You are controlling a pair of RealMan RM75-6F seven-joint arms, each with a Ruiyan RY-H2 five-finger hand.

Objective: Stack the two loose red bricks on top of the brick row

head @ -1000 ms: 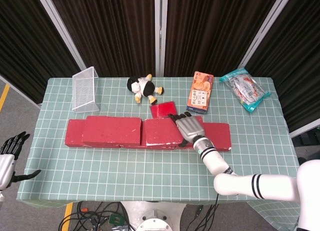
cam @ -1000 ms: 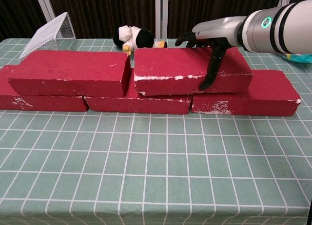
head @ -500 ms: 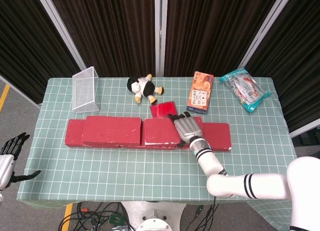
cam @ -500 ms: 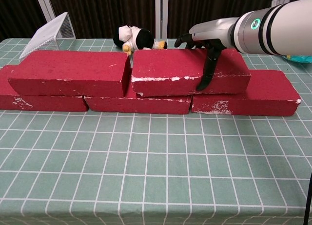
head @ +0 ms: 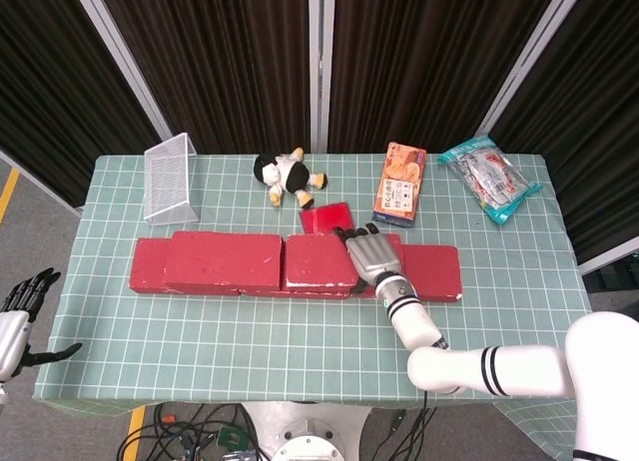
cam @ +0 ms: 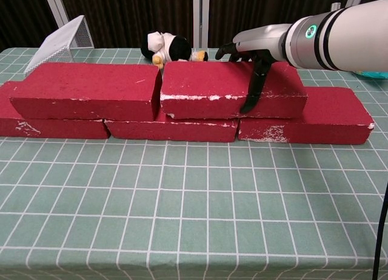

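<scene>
white arm, black bands, black fingers

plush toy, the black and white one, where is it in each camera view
Head view: the plush toy lies near the table's far edge, left of centre, beyond the brick row, between the wire basket and the orange box.
Chest view: the plush toy peeks over the top of the stacked bricks, upper centre, partly hidden by them.
Shared landmark: the wire basket, to the toy's left in both views.
</scene>
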